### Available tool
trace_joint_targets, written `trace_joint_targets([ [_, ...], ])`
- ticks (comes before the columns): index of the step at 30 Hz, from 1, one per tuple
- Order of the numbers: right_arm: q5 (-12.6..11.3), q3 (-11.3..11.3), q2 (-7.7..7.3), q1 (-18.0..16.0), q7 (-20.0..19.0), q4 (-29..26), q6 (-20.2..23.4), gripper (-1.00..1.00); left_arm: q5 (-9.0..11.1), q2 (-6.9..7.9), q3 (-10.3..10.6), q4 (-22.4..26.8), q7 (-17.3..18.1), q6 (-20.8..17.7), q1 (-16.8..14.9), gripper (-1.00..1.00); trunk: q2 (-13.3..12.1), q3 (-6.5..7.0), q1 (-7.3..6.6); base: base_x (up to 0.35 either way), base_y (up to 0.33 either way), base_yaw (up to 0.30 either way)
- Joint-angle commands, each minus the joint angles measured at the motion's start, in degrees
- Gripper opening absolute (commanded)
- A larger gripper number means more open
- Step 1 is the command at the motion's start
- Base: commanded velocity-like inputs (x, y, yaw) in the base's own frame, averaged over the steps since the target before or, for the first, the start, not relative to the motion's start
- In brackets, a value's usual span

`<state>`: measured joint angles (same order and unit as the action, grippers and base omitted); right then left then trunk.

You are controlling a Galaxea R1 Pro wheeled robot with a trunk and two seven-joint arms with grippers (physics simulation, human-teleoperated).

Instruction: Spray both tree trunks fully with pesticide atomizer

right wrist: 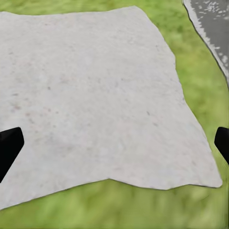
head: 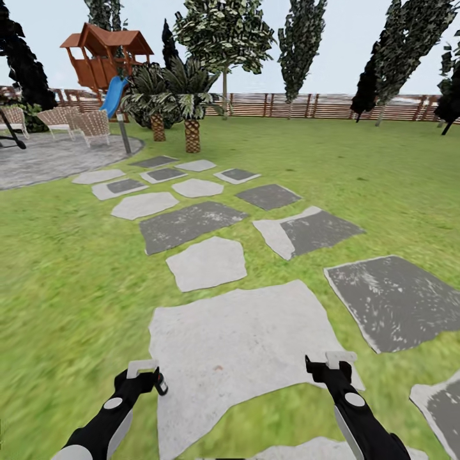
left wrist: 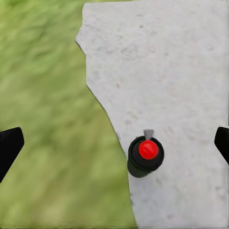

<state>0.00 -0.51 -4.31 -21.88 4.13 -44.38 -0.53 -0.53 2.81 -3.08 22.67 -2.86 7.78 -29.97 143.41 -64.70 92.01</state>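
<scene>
No lettering can be read on the small black bottle with a red top, the pesticide atomizer (left wrist: 145,156), which the left wrist view shows from above, standing upright at the edge of a large pale grey paving slab (left wrist: 167,71) right where stone meets green grass (left wrist: 47,119). In the head view that same bottle (head: 161,384) is a dark speck just beside the left gripper (head: 142,369), whose two fingers are spread wide with nothing held between them. The right gripper (head: 340,361) hangs over the same slab (head: 236,345), also spread and empty; its wrist view gives bare stone (right wrist: 95,95) and a corner of one darker slab (right wrist: 212,24). Further off, the head view takes in two short scaly-trunked palms (head: 191,121), a brown slatted wooden fence (head: 319,105), one orange wooden playhouse with a blue slide (head: 105,61) and several wicker chairs (head: 92,124).
</scene>
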Motion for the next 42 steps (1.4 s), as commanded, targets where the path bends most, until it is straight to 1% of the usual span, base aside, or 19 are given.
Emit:
trace_joint_targets([
  [1, 0.0, 0.0, 0.00, 0.0, 0.0, 0.0, 0.0, 1.00, 0.0, 0.00, 0.0, 0.0, -0.1, 0.0, 0.0, 1.00, 0.0, -0.02, 0.00, -0.022, -0.246, 0.154],
  [12, 0.0, 0.0, 0.00, 0.0, 0.0, 0.0, 0.0, 1.00, 0.1, 0.09, 0.0, 0.4, 0.2, 0.0, 0.0, 1.00, 0.0, -0.04, 0.00, -0.002, -0.029, 0.017],
  [20, -0.1, 0.0, -0.01, 0.0, 0.0, 0.0, 0.0, 1.00, 0.1, -0.01, -0.1, 0.2, 0.2, 0.4, 0.1, 1.00, 0.1, -2.38, 0.21, 0.000, 0.000, 0.000],
  [23, -0.1, 0.0, 0.00, 0.0, 0.0, 0.0, 0.0, 1.00, 0.0, -0.07, -0.1, 0.0, 0.2, 2.5, 0.1, 1.00, 0.1, -3.32, 0.28, 0.000, 0.000, 0.000],
  [26, -0.1, 0.0, -0.03, 0.0, 0.0, 0.0, 0.0, 1.00, -0.1, -0.03, -0.1, -0.1, 0.2, 3.5, 0.1, 1.00, 0.2, -4.25, 0.36, 0.000, 0.000, 0.000],
  [42, -0.1, 0.0, -0.05, 0.0, 0.0, 0.0, 0.0, 1.00, -0.1, 0.00, 0.0, -0.1, 0.2, 3.7, 0.1, 1.00, 0.4, -9.24, 0.77, 0.000, 0.000, 0.000],
])
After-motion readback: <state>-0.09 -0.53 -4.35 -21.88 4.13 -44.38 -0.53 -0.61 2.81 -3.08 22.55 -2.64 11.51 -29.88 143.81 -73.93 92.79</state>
